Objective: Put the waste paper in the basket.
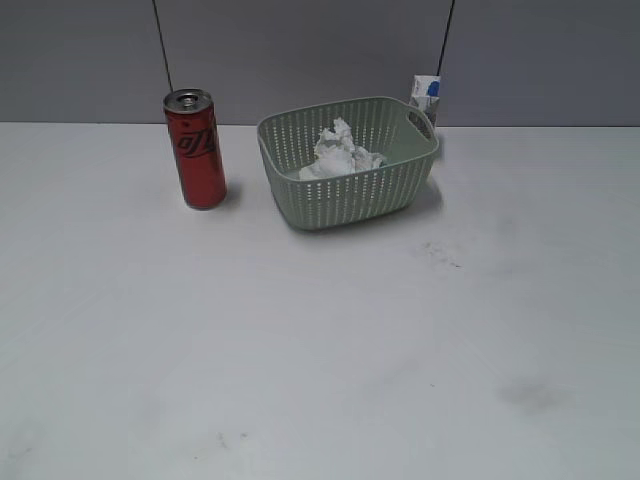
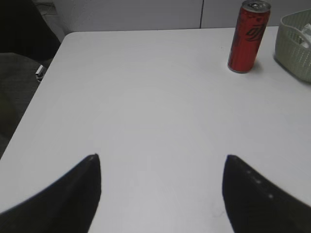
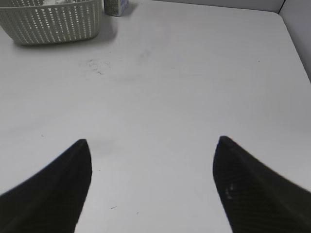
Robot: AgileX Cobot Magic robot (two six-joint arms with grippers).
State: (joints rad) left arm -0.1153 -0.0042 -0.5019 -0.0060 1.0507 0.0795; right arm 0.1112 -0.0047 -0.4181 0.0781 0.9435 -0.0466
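The sage-green basket (image 1: 390, 180) stands at the back middle of the white table. Crumpled white waste paper (image 1: 342, 157) lies inside it. The basket's edge shows in the left wrist view (image 2: 291, 46) and its side in the right wrist view (image 3: 53, 22), with a bit of paper (image 3: 60, 2) at its rim. My left gripper (image 2: 161, 158) is open and empty over bare table, well short of the can. My right gripper (image 3: 153, 141) is open and empty over bare table, well short of the basket. Neither gripper shows in the exterior view.
A red drink can (image 1: 196, 149) stands left of the basket; it also shows in the left wrist view (image 2: 249, 36). A small white-and-blue carton (image 1: 425, 92) stands behind the basket's right corner, also seen in the right wrist view (image 3: 116, 7). Faint smudges (image 1: 437, 254) mark the table.
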